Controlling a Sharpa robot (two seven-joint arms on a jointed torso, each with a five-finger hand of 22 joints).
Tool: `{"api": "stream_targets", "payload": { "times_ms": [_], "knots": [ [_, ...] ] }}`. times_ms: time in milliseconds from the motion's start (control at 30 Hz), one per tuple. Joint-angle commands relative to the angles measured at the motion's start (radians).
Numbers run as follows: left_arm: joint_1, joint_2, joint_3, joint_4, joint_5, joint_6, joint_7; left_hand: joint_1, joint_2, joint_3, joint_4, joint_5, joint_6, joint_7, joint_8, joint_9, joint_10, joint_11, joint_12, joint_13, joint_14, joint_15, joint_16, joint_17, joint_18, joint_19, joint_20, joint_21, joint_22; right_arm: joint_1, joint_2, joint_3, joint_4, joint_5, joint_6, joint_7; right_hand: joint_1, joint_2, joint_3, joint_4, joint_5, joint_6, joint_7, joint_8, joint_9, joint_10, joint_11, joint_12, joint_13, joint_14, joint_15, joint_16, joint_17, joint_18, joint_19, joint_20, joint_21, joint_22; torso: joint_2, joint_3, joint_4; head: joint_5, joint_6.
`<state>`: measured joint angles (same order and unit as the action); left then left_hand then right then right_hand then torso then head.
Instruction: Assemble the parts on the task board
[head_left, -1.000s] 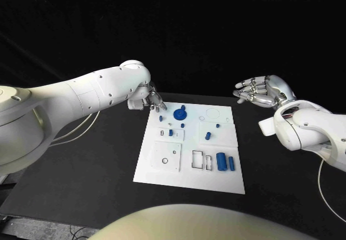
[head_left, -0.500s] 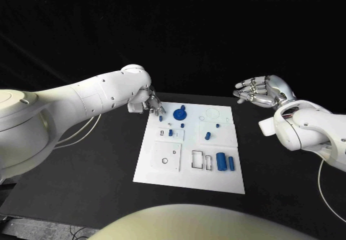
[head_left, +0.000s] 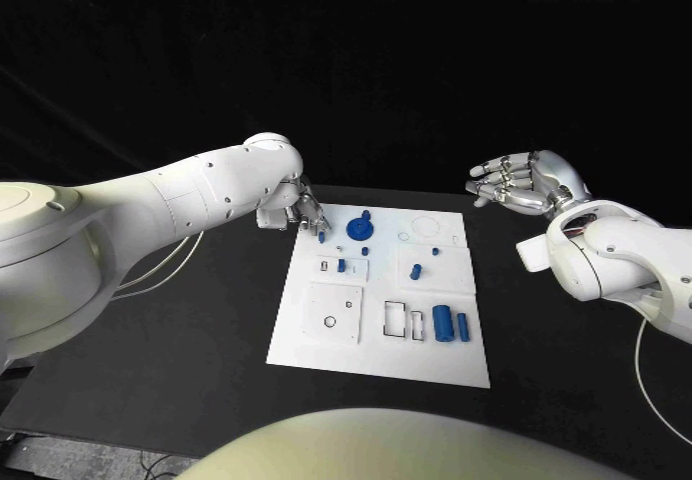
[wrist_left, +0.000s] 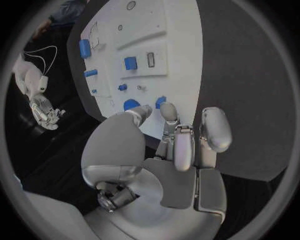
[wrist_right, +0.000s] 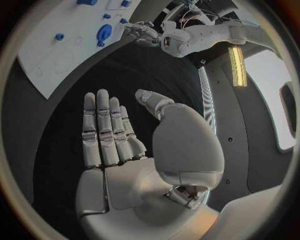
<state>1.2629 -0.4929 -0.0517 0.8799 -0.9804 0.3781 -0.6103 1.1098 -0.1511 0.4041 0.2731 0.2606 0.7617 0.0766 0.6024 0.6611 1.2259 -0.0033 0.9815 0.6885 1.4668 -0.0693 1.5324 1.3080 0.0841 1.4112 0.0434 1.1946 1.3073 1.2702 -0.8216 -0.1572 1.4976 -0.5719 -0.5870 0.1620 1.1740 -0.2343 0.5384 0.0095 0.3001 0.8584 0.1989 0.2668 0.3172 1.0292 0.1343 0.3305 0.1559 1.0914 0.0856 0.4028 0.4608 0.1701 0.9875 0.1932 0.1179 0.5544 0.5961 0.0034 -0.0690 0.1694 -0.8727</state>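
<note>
Black table (head_left: 173, 330), dark background. White task board (head_left: 378, 300) sits centre frame; blue parts (head_left: 443, 324) are scattered on it, mostly its upper half. Left hand (head_left: 304, 211) hovers at the board's upper left corner, fingers apart, holding nothing. Right hand (head_left: 522, 185), upper right, is spread and empty, well apart from the board. Parts look small, rigid, light, probably slippery: pinch across the sides. Left wrist view shows fingertips (wrist_left: 169, 111) just beside a small part (wrist_left: 160, 102), which the head view also shows.

Head camera looks down; both wrist cameras share the task board (head_left: 378, 290).
</note>
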Motion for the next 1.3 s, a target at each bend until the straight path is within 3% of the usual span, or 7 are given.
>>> {"api": "stream_targets", "payload": {
  "times_ms": [33,233,967,1067,1133,1300],
  "knots": [
    [0.000,0.003,0.000,0.001,0.014,0.017,0.013,0.014,0.005,0.002,-0.008,-0.011,0.009,-0.001,0.001,-0.003,-0.005,-0.001,0.005,0.000,0.089,0.006,0.006,0.185,-0.005,0.000,0.005,-0.003,0.122,-0.001,0.001,0.000,0.000,-0.011,0.014,0.003,-0.006,0.009,0.000,-0.005,0.004,-0.003,0.002,0.003,-0.001,0.003,0.005,-0.006,-0.002,-0.004,0.003,-0.006,0.002,0.012,0.000,0.010,-0.005,-0.003,-0.001,-0.0001,-0.0006,0.000,0.000],
    [0.000,0.004,0.000,0.001,0.019,0.017,0.015,0.051,0.025,0.025,-0.018,-0.057,0.021,-0.006,0.007,-0.013,-0.004,-0.005,0.006,0.001,0.089,0.003,0.006,0.185,-0.005,0.000,0.002,-0.005,0.123,-0.001,0.001,0.000,0.000,-0.011,0.014,0.003,-0.006,0.009,0.000,-0.005,0.004,-0.003,0.002,0.003,-0.001,0.003,0.005,-0.006,-0.002,-0.004,0.003,-0.006,0.002,0.012,0.000,0.010,-0.005,-0.003,0.000,-0.0010,-0.0017,0.000,0.000],
    [-0.001,0.012,-0.004,-0.010,0.022,0.025,0.016,0.074,0.034,0.048,-0.032,-0.068,0.032,-0.011,0.015,-0.017,-0.002,-0.008,0.008,0.002,0.089,0.001,0.007,0.186,-0.006,0.002,0.001,-0.003,0.126,-0.001,0.002,0.000,-0.001,-0.011,0.016,0.003,-0.007,0.010,0.000,-0.005,0.004,-0.002,0.002,0.003,-0.001,0.004,0.005,-0.007,-0.003,-0.003,0.002,-0.008,0.002,0.012,0.001,0.010,-0.006,-0.004,0.000,-0.0014,-0.0012,0.000,0.000],
    [-0.001,0.012,-0.004,-0.013,0.023,0.027,0.014,0.086,0.041,0.063,-0.041,-0.069,0.037,-0.015,0.020,-0.018,-0.001,-0.010,0.006,0.000,0.089,-0.001,0.007,0.186,-0.006,0.002,-0.001,-0.004,0.126,-0.001,0.002,0.000,-0.001,-0.011,0.016,0.003,-0.007,0.010,0.000,-0.005,0.004,-0.002,0.002,0.003,-0.001,0.004,0.005,-0.007,-0.003,-0.003,0.002,-0.008,0.002,0.012,0.001,0.010,-0.006,-0.004,-0.001,-0.0012,-0.0013,-0.001,0.000],
    [-0.001,0.012,-0.004,-0.014,0.024,0.027,0.013,0.100,0.048,0.087,-0.054,-0.097,0.039,-0.017,0.025,-0.020,0.000,-0.012,0.006,-0.001,0.089,-0.003,0.007,0.186,-0.005,0.002,-0.002,-0.006,0.127,-0.001,0.002,0.000,-0.001,-0.011,0.016,0.003,-0.008,0.011,-0.001,-0.005,0.004,-0.002,0.002,0.004,-0.001,0.006,0.005,-0.007,-0.004,-0.002,0.002,-0.009,0.002,0.012,0.002,0.010,-0.006,-0.006,-0.001,-0.0011,-0.0015,-0.001,0.000],
    [-0.001,0.012,-0.004,-0.016,0.026,0.027,0.013,0.128,0.057,0.143,-0.096,-0.093,0.042,-0.023,0.042,-0.017,0.005,-0.016,0.005,-0.001,0.089,-0.006,0.007,0.186,-0.005,0.003,-0.006,-0.007,0.129,-0.001,0.002,0.000,-0.001,-0.011,0.016,0.003,-0.008,0.011,-0.001,-0.005,0.004,-0.002,0.002,0.004,-0.001,0.006,0.005,-0.007,-0.004,-0.002,0.002,-0.009,0.002,0.012,0.002,0.010,-0.006,-0.006,-0.001,-0.0007,-0.0010,-0.001,0.000]
  ]
}}
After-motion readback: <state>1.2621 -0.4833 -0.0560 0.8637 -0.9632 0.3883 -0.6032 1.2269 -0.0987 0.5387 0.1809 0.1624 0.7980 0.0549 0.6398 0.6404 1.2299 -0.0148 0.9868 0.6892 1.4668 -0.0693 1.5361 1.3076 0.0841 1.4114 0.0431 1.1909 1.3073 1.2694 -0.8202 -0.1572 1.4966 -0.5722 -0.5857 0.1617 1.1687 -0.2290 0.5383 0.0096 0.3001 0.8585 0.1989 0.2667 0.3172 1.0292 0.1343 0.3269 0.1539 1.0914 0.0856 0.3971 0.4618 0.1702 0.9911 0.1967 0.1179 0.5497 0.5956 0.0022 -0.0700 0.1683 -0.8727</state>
